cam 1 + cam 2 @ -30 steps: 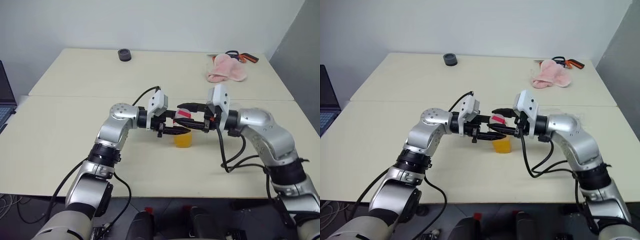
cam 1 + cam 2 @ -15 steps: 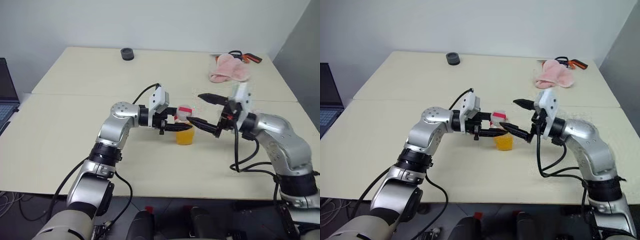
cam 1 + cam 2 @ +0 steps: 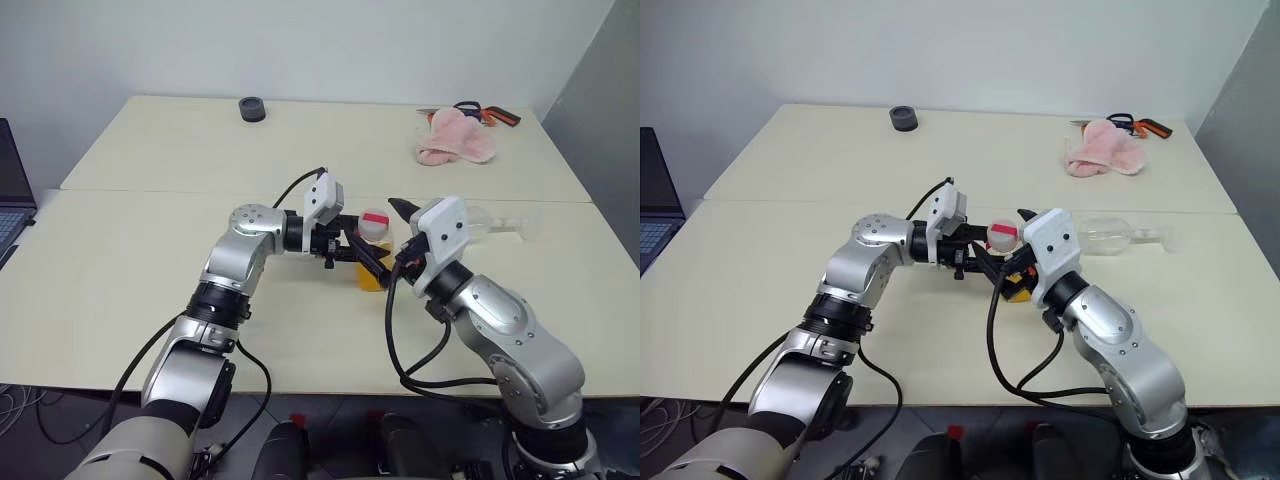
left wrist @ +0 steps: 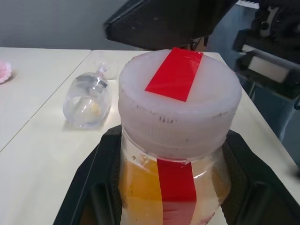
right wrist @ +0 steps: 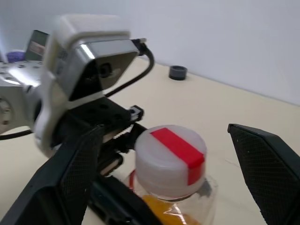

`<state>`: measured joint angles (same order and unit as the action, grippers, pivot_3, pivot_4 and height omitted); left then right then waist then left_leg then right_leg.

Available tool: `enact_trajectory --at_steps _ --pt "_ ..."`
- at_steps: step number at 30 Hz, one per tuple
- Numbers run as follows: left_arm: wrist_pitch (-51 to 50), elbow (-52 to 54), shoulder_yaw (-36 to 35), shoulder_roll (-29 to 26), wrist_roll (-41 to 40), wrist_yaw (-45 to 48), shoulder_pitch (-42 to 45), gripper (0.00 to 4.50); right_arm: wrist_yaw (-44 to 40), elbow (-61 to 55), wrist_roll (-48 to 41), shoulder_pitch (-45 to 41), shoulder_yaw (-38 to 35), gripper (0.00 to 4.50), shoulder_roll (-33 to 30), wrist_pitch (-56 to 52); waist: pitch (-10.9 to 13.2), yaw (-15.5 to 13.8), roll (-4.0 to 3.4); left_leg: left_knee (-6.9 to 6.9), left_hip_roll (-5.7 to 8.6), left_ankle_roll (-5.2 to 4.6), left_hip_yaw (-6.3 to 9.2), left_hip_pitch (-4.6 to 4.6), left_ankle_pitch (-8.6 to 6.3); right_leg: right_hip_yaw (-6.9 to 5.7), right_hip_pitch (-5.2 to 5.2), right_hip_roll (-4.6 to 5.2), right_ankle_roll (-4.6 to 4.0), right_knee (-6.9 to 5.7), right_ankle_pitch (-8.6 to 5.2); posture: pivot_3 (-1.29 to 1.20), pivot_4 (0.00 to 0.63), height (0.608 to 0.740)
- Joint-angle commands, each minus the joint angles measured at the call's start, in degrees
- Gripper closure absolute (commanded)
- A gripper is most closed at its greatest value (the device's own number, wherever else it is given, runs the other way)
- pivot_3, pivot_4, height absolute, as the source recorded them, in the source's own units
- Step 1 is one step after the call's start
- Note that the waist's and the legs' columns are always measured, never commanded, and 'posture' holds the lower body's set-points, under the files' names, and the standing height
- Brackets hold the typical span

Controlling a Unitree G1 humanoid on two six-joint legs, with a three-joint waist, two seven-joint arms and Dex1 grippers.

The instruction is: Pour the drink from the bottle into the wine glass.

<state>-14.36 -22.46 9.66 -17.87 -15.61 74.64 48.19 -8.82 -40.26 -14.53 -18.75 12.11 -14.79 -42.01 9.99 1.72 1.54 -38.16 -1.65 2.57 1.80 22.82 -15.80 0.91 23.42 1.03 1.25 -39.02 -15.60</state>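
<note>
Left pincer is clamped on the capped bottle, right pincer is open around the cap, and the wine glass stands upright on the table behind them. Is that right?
Not quite: the wine glass is lying on its side on the table, as the right eye view shows. The rest holds: the left pincer is clamped on the bottle, the cap is on, and the right pincer is open around it.
</note>
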Motion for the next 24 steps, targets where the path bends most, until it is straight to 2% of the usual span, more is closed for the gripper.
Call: enact_trajectory --at_steps 1,7,10,14,16,19,24 --pt "1.8 0.8 -0.2 0.3 -0.5 0.7 2.7 2.32 0.9 -0.5 1.7 -0.9 -0.3 0.00 1.1 1.7 0.0 0.0 0.00 0.00 0.00 0.00 0.00 0.00 0.00 0.00 0.00 0.00 0.00 0.00 0.00 0.00 0.150 0.740" --pt "2.2 0.8 -0.4 -0.1 -0.3 1.0 2.4 2.32 0.4 0.8 2.3 -0.9 -1.0 0.00 2.6 1.8 0.0 0.0 0.00 0.01 0.00 0.00 0.00 -0.01 0.00 0.00 0.00 0.00 0.00 0.00 0.00 0.00 0.150 0.740" --pt "2.2 1.0 -0.4 -0.3 -0.2 1.0 2.2 2.32 -0.3 1.2 2.7 -1.1 -1.2 0.61 2.5 2.5 0.0 0.0 0.00 0.01 -0.01 -0.01 0.01 -0.01 0.00 0.00 0.00 0.00 0.00 0.00 0.00 0.00 0.150 0.740" --pt "2.1 1.2 -0.4 -0.5 -0.2 1.0 1.9 2.32 -1.5 1.4 3.0 -1.2 -1.1 2.04 2.0 3.9 0.0 0.0 0.00 0.01 -0.01 -0.01 0.01 -0.01 0.00 0.00 0.00 0.00 0.00 0.00 0.00 0.00 0.150 0.740" --pt "2.1 1.2 -0.4 -0.6 -0.2 1.1 1.9 2.32 -2.3 1.4 3.1 -1.1 -0.9 2.58 1.7 4.4 0.0 0.0 0.00 0.01 0.00 -0.01 0.01 0.00 0.00 -0.01 0.00 0.00 0.00 0.00 0.00 0.00 0.150 0.740" --pt "2.1 1.1 -0.4 -0.7 -0.2 1.2 1.9 2.32 -4.8 1.8 1.5 -1.0 -1.0 2.56 1.7 6.0 0.0 0.0 0.00 0.01 0.00 -0.01 0.01 -0.01 0.00 -0.01 0.00 0.00 0.00 0.00 0.00 0.00 0.150 0.740" --pt "1.8 1.4 -0.3 -1.1 -0.4 1.9 2.0 2.32 -19.0 7.6 -6.2 -3.3 -4.3 2.56 -2.2 11.9 0.0 0.0 0.00 0.01 0.00 -0.01 -0.01 0.00 0.00 -0.01 0.00 0.00 0.00 0.01 0.00 0.00 0.150 0.740"
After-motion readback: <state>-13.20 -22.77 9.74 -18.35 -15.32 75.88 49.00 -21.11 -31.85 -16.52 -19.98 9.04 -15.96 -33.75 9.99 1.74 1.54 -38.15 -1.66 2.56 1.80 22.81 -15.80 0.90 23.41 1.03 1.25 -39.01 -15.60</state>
